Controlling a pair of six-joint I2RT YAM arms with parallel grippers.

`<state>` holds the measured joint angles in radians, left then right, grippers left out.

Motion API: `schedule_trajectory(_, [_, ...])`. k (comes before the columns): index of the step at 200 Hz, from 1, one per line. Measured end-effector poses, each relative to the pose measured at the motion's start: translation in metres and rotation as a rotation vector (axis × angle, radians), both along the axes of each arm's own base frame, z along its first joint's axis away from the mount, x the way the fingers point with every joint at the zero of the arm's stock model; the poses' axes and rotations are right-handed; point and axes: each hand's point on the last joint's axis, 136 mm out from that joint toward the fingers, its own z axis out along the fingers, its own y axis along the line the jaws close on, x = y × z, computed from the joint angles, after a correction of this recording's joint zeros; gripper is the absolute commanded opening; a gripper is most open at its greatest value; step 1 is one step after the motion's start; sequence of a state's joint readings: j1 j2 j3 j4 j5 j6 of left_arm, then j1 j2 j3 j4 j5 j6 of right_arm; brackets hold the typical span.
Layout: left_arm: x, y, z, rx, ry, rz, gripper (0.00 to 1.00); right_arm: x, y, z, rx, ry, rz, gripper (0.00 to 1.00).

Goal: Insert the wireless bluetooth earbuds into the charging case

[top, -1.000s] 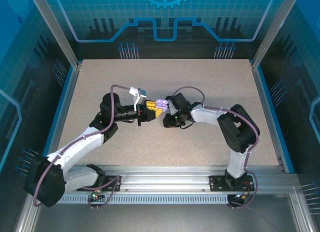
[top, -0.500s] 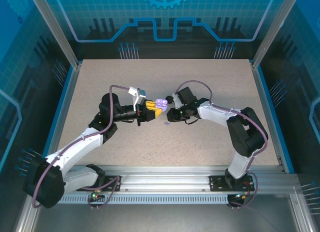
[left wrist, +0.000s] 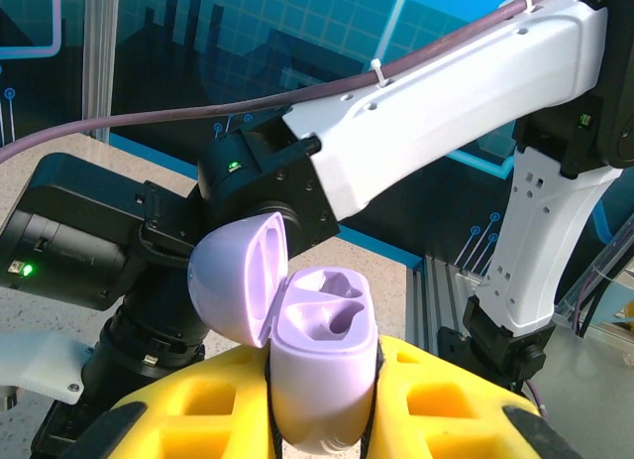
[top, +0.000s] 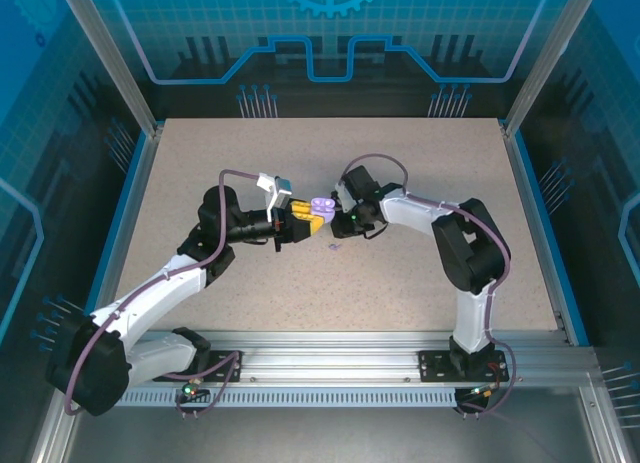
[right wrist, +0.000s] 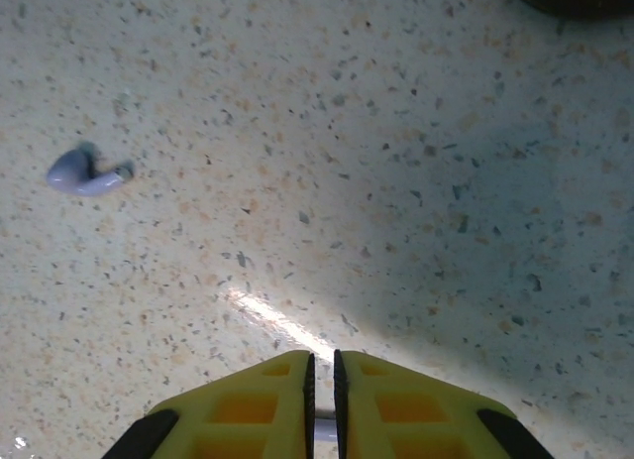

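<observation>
one lavender earbud [right wrist: 87, 172] lies on the speckled table [right wrist: 426, 132], at ten o'clock from the right gripper [right wrist: 322, 365], whose yellow fingers are slightly open around another, apart from it. the left gripper [top: 311, 223] clamps the lavender charging case [left wrist: 322, 365], its lid hinged open toward ten o'clock.

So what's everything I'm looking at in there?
charging case: one, lavender, lid open, sockets empty, held above mid-table
earbuds: two, lavender, one loose on the table, one between the right tool's fingers
table: one, speckled beige, under everything
enclosure panels: several, blue, around the table
mounting rail: one, silver, table's near edge
left arm: one, white and black, reaching from the left
right arm: one, white and black, reaching from the right
left tool: one, yellow fingers, shut on the charging case
right tool: one, yellow fingers, slightly open around an earbud, above bare table
</observation>
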<state>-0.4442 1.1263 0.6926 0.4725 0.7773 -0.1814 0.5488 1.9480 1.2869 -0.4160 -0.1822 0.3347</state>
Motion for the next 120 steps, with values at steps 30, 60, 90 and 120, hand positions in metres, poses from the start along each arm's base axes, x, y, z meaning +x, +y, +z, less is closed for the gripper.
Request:
schedule_trajectory(30, [0.000, 0.000, -0.001, 0.002, 0.004, 0.000, 0.05, -0.004, -0.004, -0.007, -0.028, 0.024, 0.006, 0.16])
schedule_trajectory(60, [0.000, 0.000, -0.001, 0.003, 0.005, 0.003, 0.05, -0.007, -0.007, -0.011, -0.045, 0.039, 0.016, 0.16])
schedule_trajectory(90, [0.001, 0.000, -0.002, 0.004, 0.007, 0.004, 0.05, -0.010, -0.008, -0.013, -0.054, 0.047, 0.027, 0.16])
schedule_trajectory(120, [0.001, 0.000, -0.003, 0.006, 0.012, 0.004, 0.05, -0.013, -0.009, -0.015, -0.063, 0.053, 0.041, 0.17])
